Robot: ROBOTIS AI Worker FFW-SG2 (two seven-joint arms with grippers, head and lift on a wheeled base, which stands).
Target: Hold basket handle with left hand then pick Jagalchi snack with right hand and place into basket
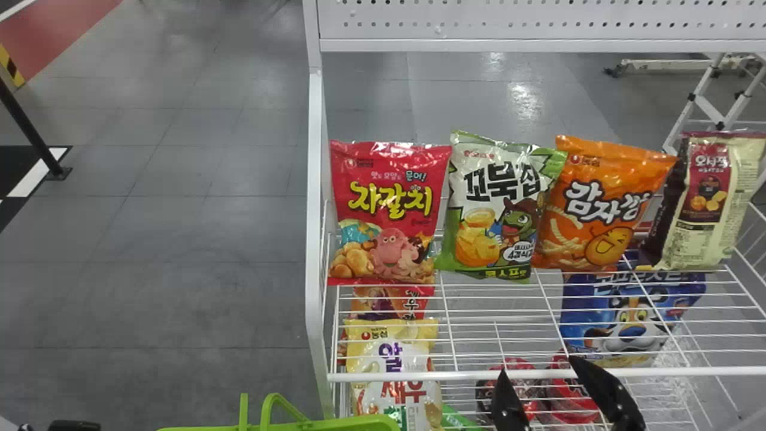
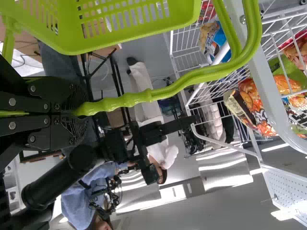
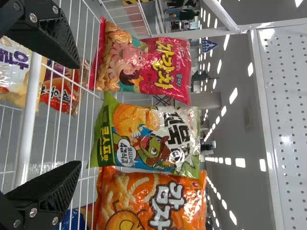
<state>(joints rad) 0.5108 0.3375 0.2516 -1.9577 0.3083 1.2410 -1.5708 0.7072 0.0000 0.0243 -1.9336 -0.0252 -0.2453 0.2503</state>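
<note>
Right gripper [image 3: 78,114]: fingers wide apart, nothing held, roughly facing green bag [image 3: 144,139]. Jagalchi snack [image 1: 389,212] upright at left end of wire shelf [image 1: 461,376], one bag over: your move needs leftward shift, some rise, then forward. Your left gripper [image 2: 76,110] closed on basket handle [image 2: 129,98].

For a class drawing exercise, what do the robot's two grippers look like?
The right gripper has two black, tapering fingers with a finely ridged texture and round silver bolts near their bases. The left gripper is black too, with similar silver bolts dotting its flat plates.
</note>
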